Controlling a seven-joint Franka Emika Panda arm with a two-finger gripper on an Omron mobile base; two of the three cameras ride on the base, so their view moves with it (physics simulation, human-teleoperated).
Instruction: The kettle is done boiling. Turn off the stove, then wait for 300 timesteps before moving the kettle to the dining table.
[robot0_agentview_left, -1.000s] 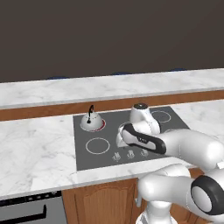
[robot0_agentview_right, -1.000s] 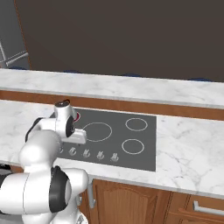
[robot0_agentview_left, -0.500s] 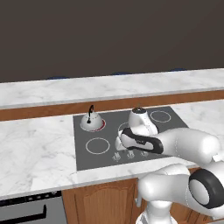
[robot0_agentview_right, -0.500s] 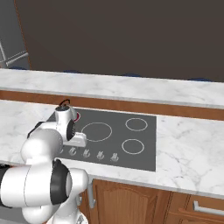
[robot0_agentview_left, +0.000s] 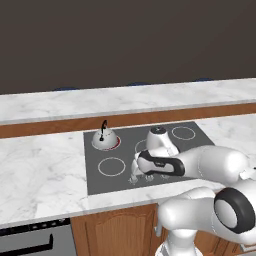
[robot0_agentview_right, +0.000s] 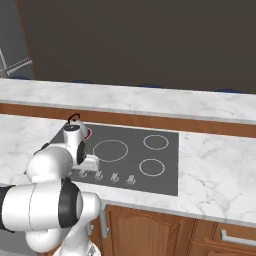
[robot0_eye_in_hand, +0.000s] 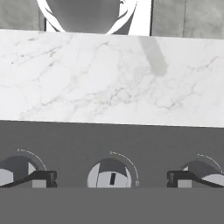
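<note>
The silver kettle (robot0_agentview_left: 104, 138) (robot0_agentview_right: 73, 128) stands on the stove's (robot0_agentview_left: 150, 131) (robot0_agentview_right: 165, 162) back left burner, whose ring glows red. My gripper (robot0_agentview_left: 134, 178) (robot0_agentview_right: 86, 169) (robot0_eye_in_hand: 111, 178) hangs low over the knob row at the stove's front edge, well in front of the kettle. It is open, and in the hand view one grey knob (robot0_eye_in_hand: 111, 174) sits between the two fingertips (robot0_eye_in_hand: 41, 177), with a gap on each side. Beyond the stove runs the long marble dining table (robot0_agentview_left: 125, 100) (robot0_agentview_right: 150, 97).
Neighbouring knobs (robot0_eye_in_hand: 13, 169) (robot0_eye_in_hand: 203, 169) lie just outside each fingertip; others show in the row (robot0_agentview_right: 114, 176) (robot0_agentview_right: 131, 178). Marble counter (robot0_agentview_left: 40, 170) (robot0_agentview_right: 215, 170) flanks the stove. Blue chair tops (robot0_agentview_left: 135, 84) peek behind the table. An oven handle (robot0_agentview_left: 30, 245) sits below left.
The hand has sunk and shifted forward and left, down onto the knob row. The jaws stayed open. The kettle has not moved.
</note>
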